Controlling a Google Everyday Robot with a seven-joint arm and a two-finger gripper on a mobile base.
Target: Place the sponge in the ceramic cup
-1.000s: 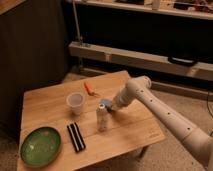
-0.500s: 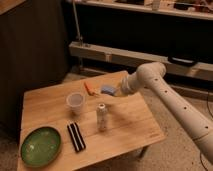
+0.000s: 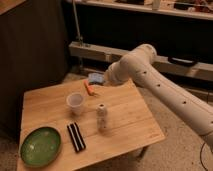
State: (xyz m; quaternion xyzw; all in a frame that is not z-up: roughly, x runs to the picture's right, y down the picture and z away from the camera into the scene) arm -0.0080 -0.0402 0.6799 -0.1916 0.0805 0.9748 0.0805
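The blue-lavender sponge (image 3: 94, 77) hangs in the air over the table's far edge, and my gripper (image 3: 101, 79) at the end of the white arm is shut on it. The white ceramic cup (image 3: 75, 103) stands upright on the wooden table (image 3: 125, 115), below and to the left of the sponge, and I see nothing in its mouth. The arm reaches in from the right.
A small orange object (image 3: 90, 90) lies just right of the cup, under the gripper. A slim white bottle (image 3: 101, 116) stands mid-table. A green plate (image 3: 40, 145) sits at the front left corner, with a black ridged bar (image 3: 76, 136) beside it. Dark shelving stands behind the table.
The gripper has risen from the table beside the bottle with the sponge in it and moved to the far side, towards the cup.
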